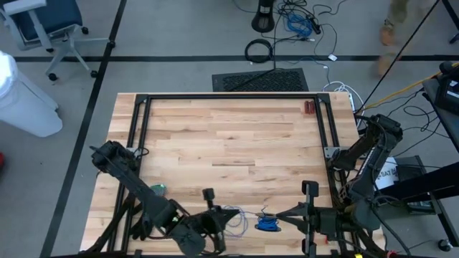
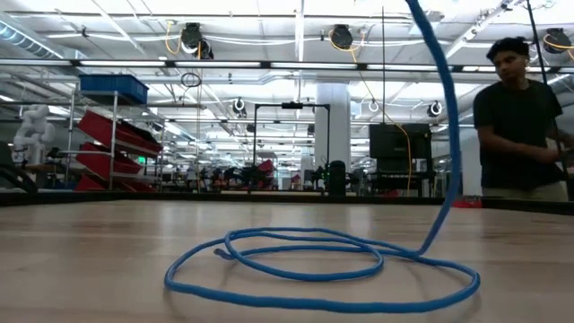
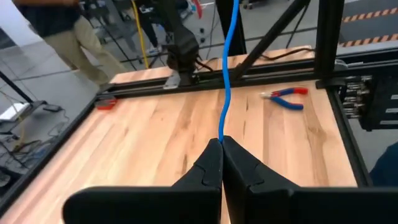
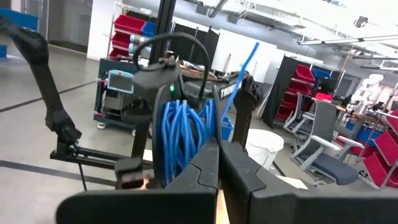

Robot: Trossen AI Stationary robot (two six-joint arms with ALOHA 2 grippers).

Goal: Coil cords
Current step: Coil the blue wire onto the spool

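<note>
The cord is a thin blue wire. Part of it is wound into a small bundle [image 4: 181,138] [image 1: 267,224] at my right gripper [image 4: 218,149] [image 1: 278,216], which is shut near the table's near edge. Slack loops [image 2: 314,265] [image 1: 233,217] lie flat on the wood, and one strand [image 2: 446,126] rises from them out of the low view. My left gripper [image 3: 221,144] [image 1: 222,216] is shut on a strand just left of the bundle. My left gripper pinches a single strand of the cord [image 3: 221,134] between its two fingertips. The fingers are slanted a little downward, and the strand runs on past them, lifted clear of the table. My right gripper holds the wound bundle of several turns [image 4: 186,146] at its fingertips, roughly level. The turns stand upright and clear of the table. The fingers hide where they pinch it.
Red-handled pliers [image 3: 286,96] lie on the wood near the right frame rail. A small red thing [image 1: 308,107] lies at the far right corner. A black frame [image 1: 229,97] borders the table. A person [image 2: 520,117] stands beyond the table.
</note>
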